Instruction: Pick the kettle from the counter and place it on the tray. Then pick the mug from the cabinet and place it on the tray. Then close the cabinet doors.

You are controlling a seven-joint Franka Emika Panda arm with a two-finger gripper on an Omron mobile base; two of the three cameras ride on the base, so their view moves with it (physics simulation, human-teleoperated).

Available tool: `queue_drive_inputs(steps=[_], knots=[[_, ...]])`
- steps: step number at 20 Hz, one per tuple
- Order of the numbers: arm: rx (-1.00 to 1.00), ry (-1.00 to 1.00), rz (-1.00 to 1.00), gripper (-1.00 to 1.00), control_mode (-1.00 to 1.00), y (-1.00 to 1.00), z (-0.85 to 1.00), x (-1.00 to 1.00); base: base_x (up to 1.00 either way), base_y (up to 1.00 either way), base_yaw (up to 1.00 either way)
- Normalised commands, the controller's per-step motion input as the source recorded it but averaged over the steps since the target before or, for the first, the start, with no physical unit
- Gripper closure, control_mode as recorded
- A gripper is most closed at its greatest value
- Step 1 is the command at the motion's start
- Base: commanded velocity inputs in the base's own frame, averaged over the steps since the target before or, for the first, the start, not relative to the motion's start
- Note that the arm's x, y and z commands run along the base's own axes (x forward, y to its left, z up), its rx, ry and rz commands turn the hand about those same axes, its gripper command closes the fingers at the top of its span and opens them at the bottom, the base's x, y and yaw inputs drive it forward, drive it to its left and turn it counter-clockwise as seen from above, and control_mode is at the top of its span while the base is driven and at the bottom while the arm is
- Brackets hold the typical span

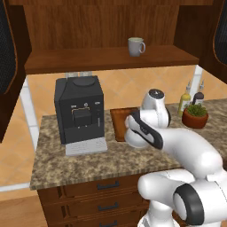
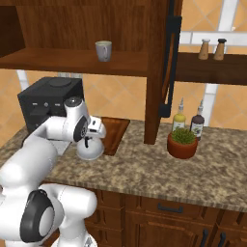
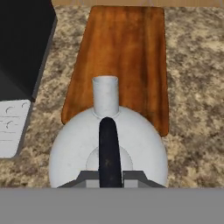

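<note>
The end effector (image 3: 109,175) sits directly over the kettle (image 3: 108,148), its fingers closed on the black arched handle (image 3: 108,148), which runs straight away from the hand toward the spout. The kettle stands on the tabletop (image 3: 192,87), its spout overlapping the near edge of the tray (image 3: 127,52), which lies just beyond, lengthwise ahead.

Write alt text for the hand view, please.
The tool is shut on the black arched handle of a squat silver-white kettle, which sits on speckled granite counter. Its spout points at a bare reddish-brown wooden tray just beyond.
</note>
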Motion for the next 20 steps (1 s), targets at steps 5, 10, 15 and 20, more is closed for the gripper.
queue_drive_inputs(steps=[5, 10, 15, 20], knots=[[0.0, 0.0, 0.0, 1.0, -1.0, -0.04, 0.31, 0.71, 0.0, 0.0, 0.0], [0.0, 0.02, -0.03, 1.0, -1.0, 0.0, 0.02, 0.79, 0.0, 0.0, 0.0], [0.0, 0.0, -0.05, 1.0, -1.0, -0.01, 0.0, 0.78, 0.0, 0.0, 0.0], [0.0, 0.0, -0.04, 1.0, -1.0, 0.0, 0.0, 0.69, 0.0, 0.0, 0.0]])
